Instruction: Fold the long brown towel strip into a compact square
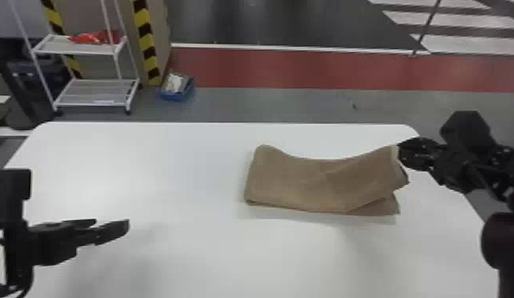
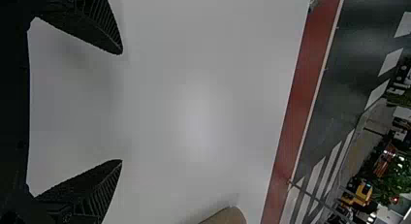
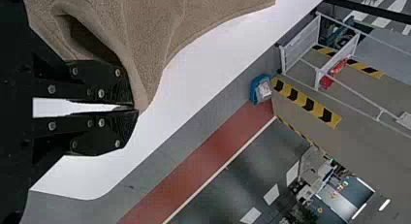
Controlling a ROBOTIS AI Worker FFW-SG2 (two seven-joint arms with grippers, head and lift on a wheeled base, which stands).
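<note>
A: Gripper status?
B: Right gripper (image 1: 401, 153): fingertips pinched together on the upper corner of the brown towel (image 1: 303, 182). Right wrist view agrees, tips meet right at the cloth edge.
A: Left?
B: Left gripper (image 1: 112, 224): wide, nothing between the fingers. Over the white table (image 1: 188, 253), nearer the robot than the towel, well apart from it.
A: Where's the towel relative to the right one?
B: Runs from the right fingertips toward the robot's left, across the table's far half. Much closer to right gripper than left.
A: Shape?
B: Wide flattish band, layered. Held end is lifted, with a diagonal crease running from the cloth's middle. On the robot's side of the right gripper, a lower layer's corner pokes out from under the held flap. Right wrist view: cloth curls into an open loop just beside the fingers.
A: Anything past the grippers?
B: Beyond the left one, off the table: white two-tier rack (image 1: 96, 93), red item (image 1: 89, 38) on its top shelf. Blue bin (image 1: 175, 95) on the floor beside the rack, white stuff inside. Striped yellow-black post (image 1: 145, 37) between rack and bin.
</note>
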